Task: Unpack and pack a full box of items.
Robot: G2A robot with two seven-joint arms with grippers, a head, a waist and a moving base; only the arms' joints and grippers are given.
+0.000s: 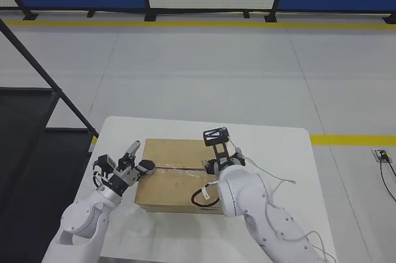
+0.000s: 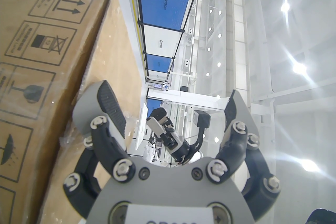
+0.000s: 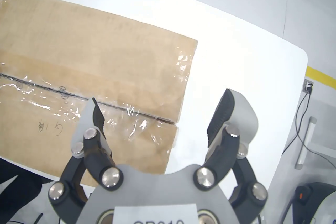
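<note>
Presently, the left gripper (image 2: 170, 109) is held with its fingers spread wide. One ribbed pad (image 2: 111, 107) is seen just beside an edge of the cardboard box (image 2: 52, 57), at the box's left end; whether it touches cannot be judged. Printed handling symbols (image 2: 50, 43) are carried on the box face nearest that pad. The right gripper (image 3: 160, 117) is likewise spread apart and is poised over the box's right end. One fingertip (image 3: 95, 114) is set above the centre seam (image 3: 39, 87), and the other is set over the bare white table (image 3: 236, 51) beyond the box edge. Nothing is gripped by either. The box is shut, its top flaps sealed along the seam by clear tape (image 3: 136, 128), with handwritten marks (image 3: 50, 128) beside it. It is placed flat on the table between the two arms.
</note>
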